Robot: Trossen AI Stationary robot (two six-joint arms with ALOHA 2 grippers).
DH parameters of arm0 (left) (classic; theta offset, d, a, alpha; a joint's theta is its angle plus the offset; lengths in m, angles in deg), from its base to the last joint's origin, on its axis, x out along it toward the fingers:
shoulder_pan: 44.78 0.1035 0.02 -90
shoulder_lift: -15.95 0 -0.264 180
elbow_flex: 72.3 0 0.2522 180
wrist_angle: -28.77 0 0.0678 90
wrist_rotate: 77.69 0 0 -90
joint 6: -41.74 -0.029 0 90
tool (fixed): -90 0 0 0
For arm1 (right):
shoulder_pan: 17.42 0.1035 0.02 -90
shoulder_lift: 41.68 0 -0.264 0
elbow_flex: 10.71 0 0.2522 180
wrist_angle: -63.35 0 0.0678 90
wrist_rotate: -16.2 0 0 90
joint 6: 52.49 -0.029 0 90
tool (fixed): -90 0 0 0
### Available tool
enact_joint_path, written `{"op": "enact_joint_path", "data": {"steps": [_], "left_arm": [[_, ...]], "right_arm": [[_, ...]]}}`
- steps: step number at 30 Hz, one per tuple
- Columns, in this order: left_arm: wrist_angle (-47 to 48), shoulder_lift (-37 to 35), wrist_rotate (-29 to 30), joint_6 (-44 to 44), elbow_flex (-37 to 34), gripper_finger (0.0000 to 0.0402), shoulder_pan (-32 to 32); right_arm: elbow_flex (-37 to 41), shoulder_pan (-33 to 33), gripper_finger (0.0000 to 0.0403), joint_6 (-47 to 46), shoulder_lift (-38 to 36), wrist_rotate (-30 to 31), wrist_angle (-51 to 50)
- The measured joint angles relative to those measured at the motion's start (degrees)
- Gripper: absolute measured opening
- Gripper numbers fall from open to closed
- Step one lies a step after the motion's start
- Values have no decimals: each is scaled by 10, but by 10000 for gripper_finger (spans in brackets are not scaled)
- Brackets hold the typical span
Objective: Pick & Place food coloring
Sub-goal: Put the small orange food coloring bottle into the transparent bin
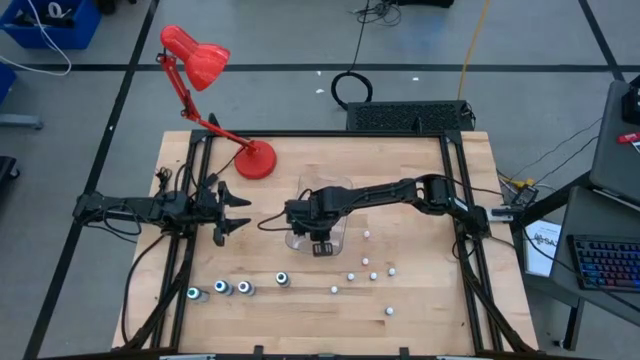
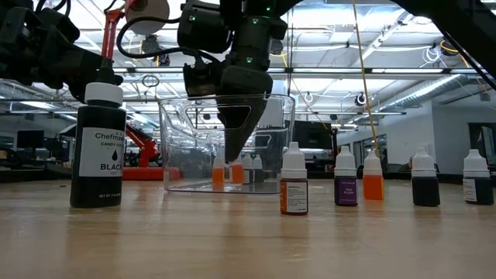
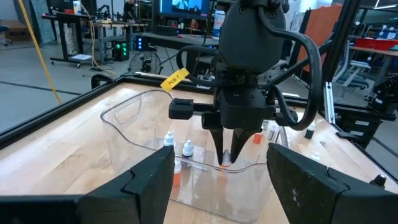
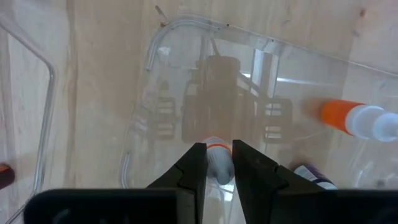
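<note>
My left gripper [image 1: 237, 212] waits at the left side of the pale wooden table [image 1: 420, 300], its two dark fingers [image 3: 146, 180] spread apart and holding nothing, pointed toward the clear plastic tub [image 1: 342, 236]. In front of it, along the near edge, stands a row of four dark round food coloring bottles with teal-white tops [image 1: 220, 288]; the low view shows one up close as a black bottle with a white cap [image 2: 98, 147]. Behind, the red desk lamp [image 1: 205, 70] leans over the table's far left corner. At the middle, my right gripper [image 4: 217, 163] reaches down into the tub, fingers pinched on a small white-capped food coloring bottle [image 4: 217, 157] above the tub floor. Two more small bottles [image 3: 168, 142] stand inside the tub, and an orange one [image 4: 360, 119] stands upright there. To the right, the tiny white-topped bottles [image 1: 373, 275] stand scattered on the table, well apart from the tub.
</note>
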Motion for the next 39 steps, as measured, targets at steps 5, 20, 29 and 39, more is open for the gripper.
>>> {"op": "enact_joint_path", "data": {"steps": [5,20,29,39], "left_arm": [[0,0,0,0,0,253,0],[0,0,0,0,0,253,0],[0,0,0,0,0,253,0],[0,0,0,0,0,253,0]], "right_arm": [[0,1,85,1,0,0,0],[0,1,141,-22,-44,4,-2],[-2,7,136,-180,-154,3,-125],[0,60,142,-314,-188,110,-334]]}}
